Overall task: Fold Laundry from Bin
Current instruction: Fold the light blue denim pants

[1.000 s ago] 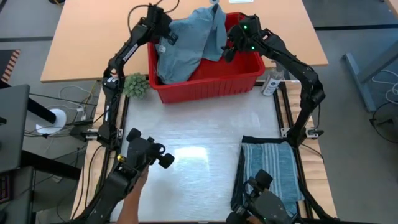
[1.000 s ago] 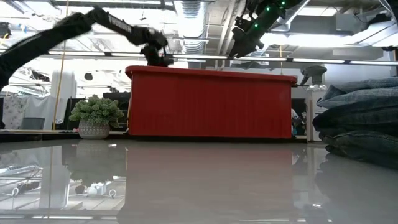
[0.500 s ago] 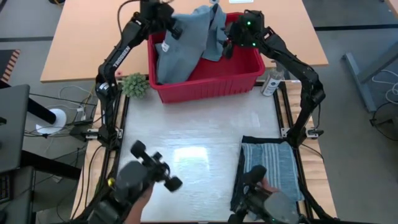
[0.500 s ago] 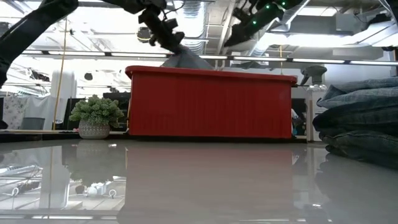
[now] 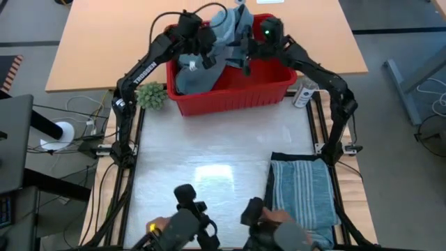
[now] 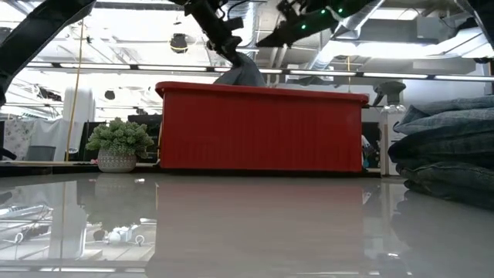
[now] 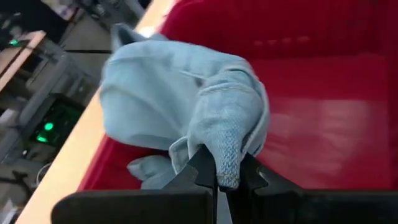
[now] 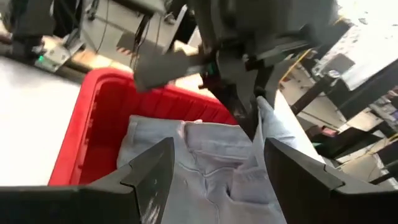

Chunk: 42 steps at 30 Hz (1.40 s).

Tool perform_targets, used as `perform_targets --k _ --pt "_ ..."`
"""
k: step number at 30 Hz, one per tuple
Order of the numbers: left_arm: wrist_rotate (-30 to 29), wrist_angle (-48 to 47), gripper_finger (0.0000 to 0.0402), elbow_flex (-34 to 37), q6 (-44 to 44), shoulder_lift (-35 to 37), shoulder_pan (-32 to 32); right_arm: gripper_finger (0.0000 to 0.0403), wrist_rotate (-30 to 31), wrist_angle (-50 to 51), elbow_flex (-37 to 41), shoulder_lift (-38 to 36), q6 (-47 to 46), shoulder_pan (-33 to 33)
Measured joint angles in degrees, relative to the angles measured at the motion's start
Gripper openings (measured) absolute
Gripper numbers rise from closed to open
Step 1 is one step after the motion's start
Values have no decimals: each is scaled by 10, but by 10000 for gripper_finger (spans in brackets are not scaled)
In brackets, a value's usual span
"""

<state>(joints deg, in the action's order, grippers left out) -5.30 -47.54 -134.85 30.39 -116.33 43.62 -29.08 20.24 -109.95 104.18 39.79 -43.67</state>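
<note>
Presently we find the left end effector (image 7: 217,180) clamped on a fold of the light blue garment (image 5: 209,49), which hangs partly out of the red bin (image 5: 233,94) at the far end of the table (image 5: 223,150). The right end effector (image 8: 214,168) hovers just beside it, fingers apart. We judge the pinch narrow: the cloth may slip, or snag on the rim. A potted plant (image 5: 151,94) and a bottle (image 5: 304,93) flank the bin; folded striped laundry (image 5: 301,192) occupies the near right.

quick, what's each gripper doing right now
left gripper: shut on the light blue garment, lifted over the red bin.
right gripper: open, holding nothing, over the bin beside the garment.
</note>
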Motion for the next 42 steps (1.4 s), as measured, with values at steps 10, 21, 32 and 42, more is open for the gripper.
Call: perform_targets --k 10,21,32,42 --pt "-16 -73 0 0 13 0 -32 274 37 -8 0 18 38 16" --pt "-14 -101 0 0 55 0 -66 274 24 14 0 40 165 17" --pt "-14 -152 0 0 112 -1 -101 274 23 28 0 35 249 19" --pt "-15 -154 0 1 190 -3 -129 245 19 113 -1 56 307 32"
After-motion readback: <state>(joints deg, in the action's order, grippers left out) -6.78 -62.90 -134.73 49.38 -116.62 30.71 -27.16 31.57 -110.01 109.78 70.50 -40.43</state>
